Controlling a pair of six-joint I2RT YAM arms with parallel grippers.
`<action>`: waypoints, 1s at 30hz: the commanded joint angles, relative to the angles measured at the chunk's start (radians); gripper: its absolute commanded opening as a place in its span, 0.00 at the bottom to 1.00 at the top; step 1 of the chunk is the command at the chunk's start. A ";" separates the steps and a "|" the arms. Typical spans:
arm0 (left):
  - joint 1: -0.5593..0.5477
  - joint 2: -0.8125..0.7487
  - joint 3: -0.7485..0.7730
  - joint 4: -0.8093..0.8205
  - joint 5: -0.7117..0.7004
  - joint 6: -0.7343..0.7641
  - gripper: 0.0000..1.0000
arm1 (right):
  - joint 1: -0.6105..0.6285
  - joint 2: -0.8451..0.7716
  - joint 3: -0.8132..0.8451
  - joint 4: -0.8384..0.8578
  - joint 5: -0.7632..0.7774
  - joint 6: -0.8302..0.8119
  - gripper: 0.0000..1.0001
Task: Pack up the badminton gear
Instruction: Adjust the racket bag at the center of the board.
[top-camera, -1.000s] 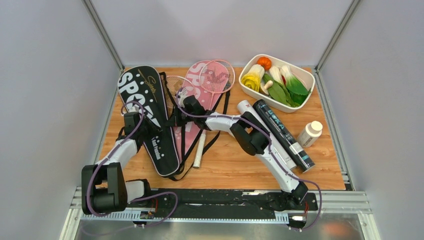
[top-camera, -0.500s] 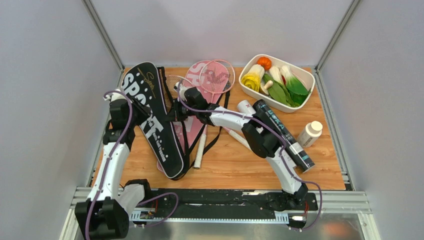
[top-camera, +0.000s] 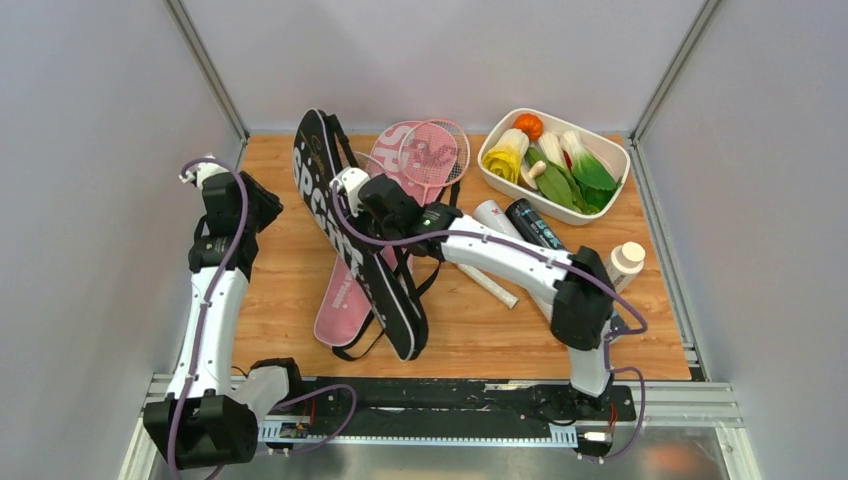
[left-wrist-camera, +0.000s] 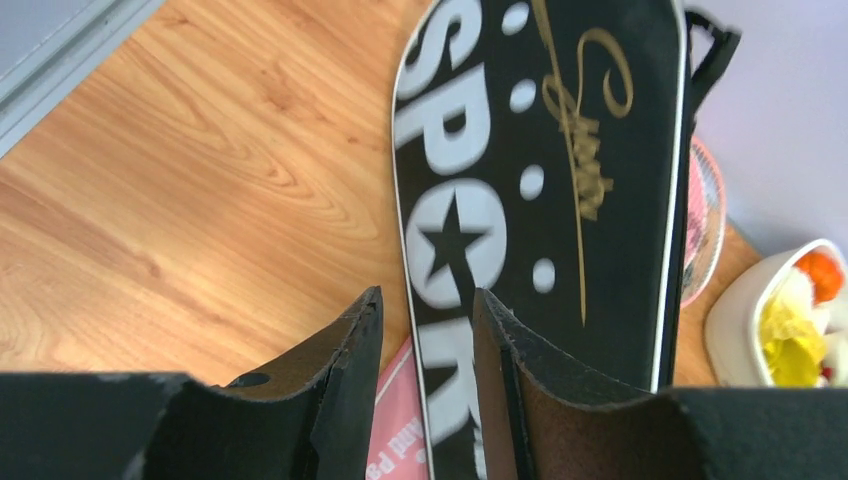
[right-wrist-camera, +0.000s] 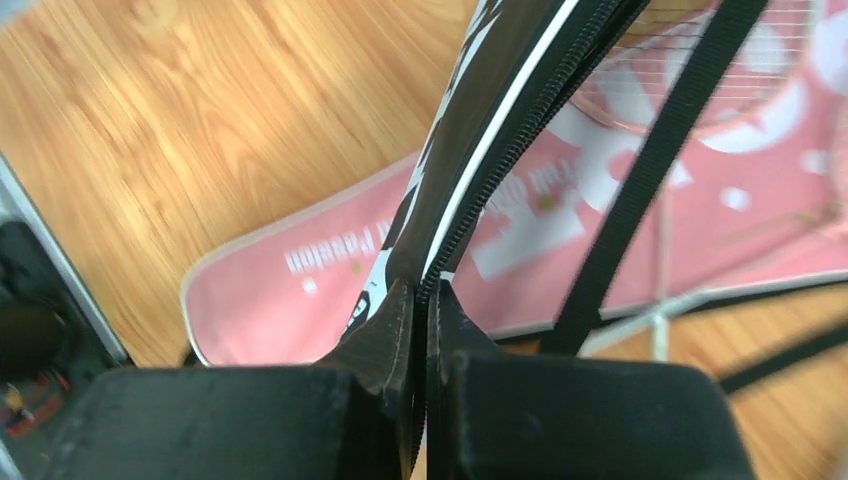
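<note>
A: Since the frame half a second back, the black cover (top-camera: 357, 246) has swung off the left side of the surface (top-camera: 290, 290); it now runs from the far middle down toward the near centre, lying across the pink cover (top-camera: 345, 300). Left arm has pulled away to the far left edge.

B: Right gripper (right-wrist-camera: 421, 300)?

A: Jaws pressed together on the zippered edge of the black cover, per the right wrist view. Pink cover lies flat beneath, with a black strap (right-wrist-camera: 650, 170) crossing it.

B: Left gripper (left-wrist-camera: 425, 320)?

A: Jaws apart, holding nothing, hovering above the wood just beside the wide end of the black cover (left-wrist-camera: 540, 200).

B: Other gear?

A: Pink racket (top-camera: 432, 152) rests on the wide end of the pink cover. White tube (top-camera: 495, 255) and black tube (top-camera: 530, 222) lie side by side right of the covers, partly hidden by the right arm. Bowl of toy vegetables (top-camera: 612, 155) sits at far right, small white bottle (top-camera: 626, 262) nearer, well apart from the covers.
</note>
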 joint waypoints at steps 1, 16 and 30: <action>0.012 0.015 0.117 -0.037 0.036 -0.058 0.47 | 0.040 -0.259 -0.106 0.005 0.236 -0.303 0.00; 0.079 0.191 0.261 -0.271 0.051 -0.313 0.62 | 0.350 -0.586 -0.771 0.314 0.528 -0.674 0.00; 0.117 0.216 0.263 -0.381 0.004 -0.308 0.67 | 0.425 -0.601 -0.878 0.400 0.559 -0.561 0.00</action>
